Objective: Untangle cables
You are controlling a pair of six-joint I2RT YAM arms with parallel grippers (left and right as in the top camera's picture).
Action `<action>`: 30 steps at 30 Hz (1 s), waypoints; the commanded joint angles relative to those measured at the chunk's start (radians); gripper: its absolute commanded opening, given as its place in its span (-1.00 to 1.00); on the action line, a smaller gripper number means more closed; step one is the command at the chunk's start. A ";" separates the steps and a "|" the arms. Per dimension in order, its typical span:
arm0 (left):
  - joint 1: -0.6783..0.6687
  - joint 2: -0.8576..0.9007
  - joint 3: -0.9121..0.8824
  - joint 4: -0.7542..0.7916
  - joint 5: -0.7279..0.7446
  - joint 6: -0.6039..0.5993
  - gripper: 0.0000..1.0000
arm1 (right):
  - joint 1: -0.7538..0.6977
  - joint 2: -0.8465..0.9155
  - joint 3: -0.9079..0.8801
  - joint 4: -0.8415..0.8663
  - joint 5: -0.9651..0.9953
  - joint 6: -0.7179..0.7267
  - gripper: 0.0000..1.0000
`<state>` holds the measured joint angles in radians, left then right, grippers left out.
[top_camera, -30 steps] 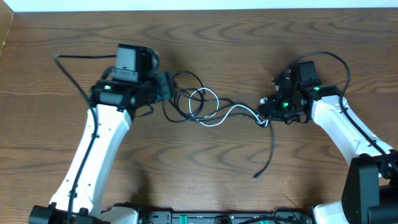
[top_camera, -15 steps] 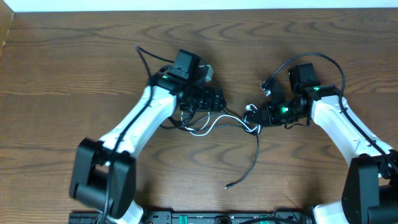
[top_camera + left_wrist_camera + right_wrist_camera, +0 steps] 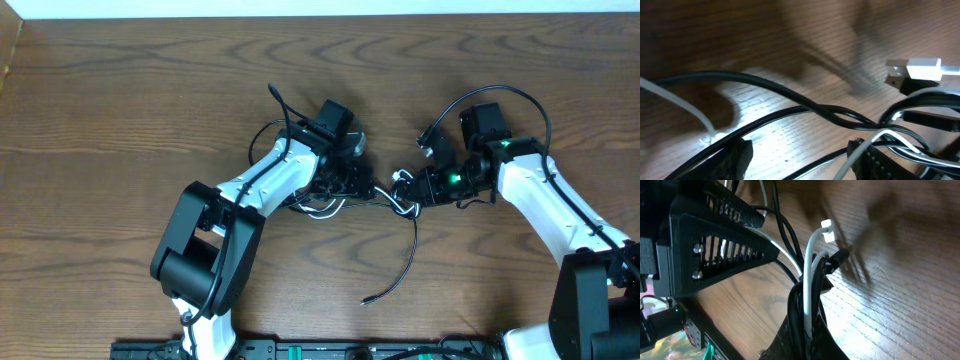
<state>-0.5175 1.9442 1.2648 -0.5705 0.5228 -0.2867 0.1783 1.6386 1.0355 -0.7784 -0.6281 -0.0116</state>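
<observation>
The cables [image 3: 335, 203], several black cords and one white, lie bunched on the table between my two grippers. My left gripper [image 3: 358, 186] sits low over the tangle and is open. In the left wrist view its fingers [image 3: 737, 156] stand apart with a black cord [image 3: 805, 107] running across the gap, and a white plug [image 3: 920, 69] lies at the upper right. My right gripper [image 3: 408, 190] is shut on a bundle of black and white cables [image 3: 807, 305]. The white plug end [image 3: 827, 230] sticks out beyond its tips.
One black cable trails from the right gripper down the wooden table [image 3: 120, 120] to a loose plug end [image 3: 368, 298]. In the right wrist view the left gripper's black housing [image 3: 715, 250] is very close. Both arms' own thick wires loop above them.
The left arm has swung from the left side of the table to the tangle, close to the right gripper. The right gripper shifted slightly left, dragging the cables and the loose black end with it.
</observation>
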 commanded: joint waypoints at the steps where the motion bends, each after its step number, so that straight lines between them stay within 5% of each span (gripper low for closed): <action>1: 0.001 0.013 -0.001 -0.003 -0.002 0.020 0.25 | 0.007 -0.017 -0.003 0.000 -0.018 -0.012 -0.98; 7: 0.001 0.013 -0.001 0.044 0.271 0.012 0.36 | 0.007 -0.017 -0.003 0.000 -0.082 -0.025 -0.98; 9: 0.004 0.013 0.000 0.054 0.298 -0.081 0.35 | 0.006 -0.017 -0.003 0.000 -0.082 0.019 -0.98; 12: 0.023 0.012 0.000 0.069 0.294 -0.185 0.06 | 0.005 -0.017 -0.003 0.002 -0.082 0.041 -0.98; 15: 0.064 -0.024 0.004 0.079 0.134 -0.246 0.04 | 0.005 -0.017 -0.003 0.000 -0.082 0.041 -0.98; 18: 0.078 -0.106 0.012 0.075 -0.034 -0.203 0.24 | 0.002 -0.017 -0.003 0.018 -0.081 0.098 -0.98; 22: 0.086 -0.249 0.018 0.041 -0.255 -0.225 0.38 | -0.002 -0.017 -0.003 0.130 -0.082 0.399 -0.98; 25: 0.087 -0.327 0.018 -0.033 -0.269 -0.304 0.52 | -0.002 -0.017 -0.003 0.220 -0.148 0.556 -0.98; 30: 0.082 -0.362 0.010 -0.204 -0.166 -0.495 0.52 | 0.000 -0.017 -0.003 0.260 -0.241 0.625 -0.98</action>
<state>-0.4328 1.5814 1.2694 -0.7212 0.3248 -0.6327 0.1780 1.6386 1.0313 -0.5224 -0.7712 0.5083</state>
